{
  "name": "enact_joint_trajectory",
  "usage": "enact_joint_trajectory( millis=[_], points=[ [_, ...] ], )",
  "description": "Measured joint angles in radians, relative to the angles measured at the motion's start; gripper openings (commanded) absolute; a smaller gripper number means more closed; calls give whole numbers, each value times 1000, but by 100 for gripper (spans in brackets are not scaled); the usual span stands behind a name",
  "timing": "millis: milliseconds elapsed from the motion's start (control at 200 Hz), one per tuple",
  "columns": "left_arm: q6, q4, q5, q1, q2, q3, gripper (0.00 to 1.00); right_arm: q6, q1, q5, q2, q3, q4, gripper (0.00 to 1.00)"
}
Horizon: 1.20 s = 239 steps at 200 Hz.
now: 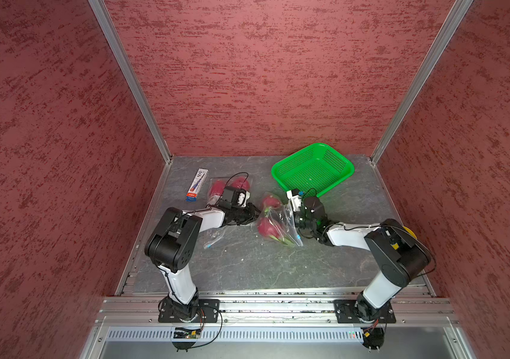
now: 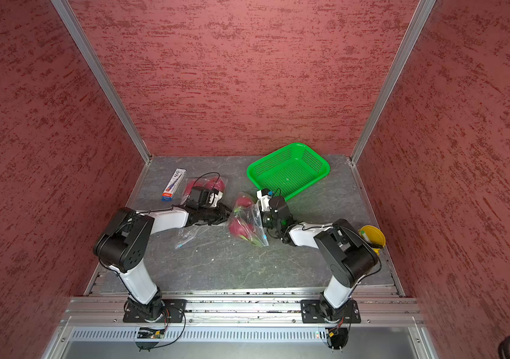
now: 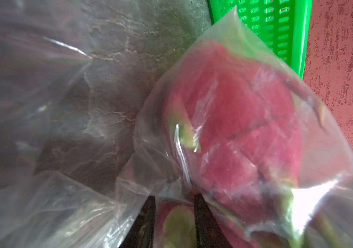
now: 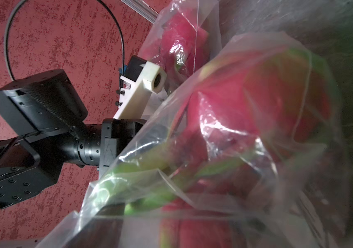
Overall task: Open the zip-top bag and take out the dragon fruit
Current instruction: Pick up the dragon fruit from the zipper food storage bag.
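Note:
A clear zip-top bag (image 1: 283, 217) lies mid-table between both grippers, with two magenta dragon fruit inside, one behind (image 1: 270, 202) and one in front (image 1: 266, 227). My left gripper (image 1: 255, 214) is shut on the bag's left end. In the left wrist view its fingers (image 3: 149, 214) pinch bunched film with a green scale tip (image 3: 177, 221) between them. My right gripper (image 1: 292, 222) is at the bag's right edge near the blue slider (image 1: 298, 238), and stands open. In the right wrist view the film (image 4: 192, 206) covers its fingers. A second bag (image 1: 216, 188) holds more dragon fruit behind the left wrist.
A green mesh basket (image 1: 312, 167) stands at the back right, close behind the right wrist. A small printed box (image 1: 196, 185) lies at the back left. A yellow cup (image 2: 371, 237) sits by the right wall. The second bag's loose end (image 1: 213, 239) trails under the left forearm.

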<state>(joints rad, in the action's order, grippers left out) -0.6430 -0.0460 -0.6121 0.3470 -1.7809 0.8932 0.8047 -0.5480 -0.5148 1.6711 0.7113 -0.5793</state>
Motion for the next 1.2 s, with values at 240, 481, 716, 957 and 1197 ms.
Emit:
enact_joint_trajectory(
  millis=[240,481,716,957,1197],
  points=[
    [-4,8,-3,-42,40,49,44,53,40,-64,-3,-11,-59,77],
    [-4,-21,-13,6,49,161,41,81,41,-93,32,-3,-72,72],
    [-25,-44,-35,58,17,102,39,84,41,-92,67,-1,-21,69],
    [-56,-77,-44,59,3,71,38,113,41,-103,130,43,-20,62],
    [-68,-92,-44,58,0,71,38,158,41,-119,172,49,-67,35]
  ],
)
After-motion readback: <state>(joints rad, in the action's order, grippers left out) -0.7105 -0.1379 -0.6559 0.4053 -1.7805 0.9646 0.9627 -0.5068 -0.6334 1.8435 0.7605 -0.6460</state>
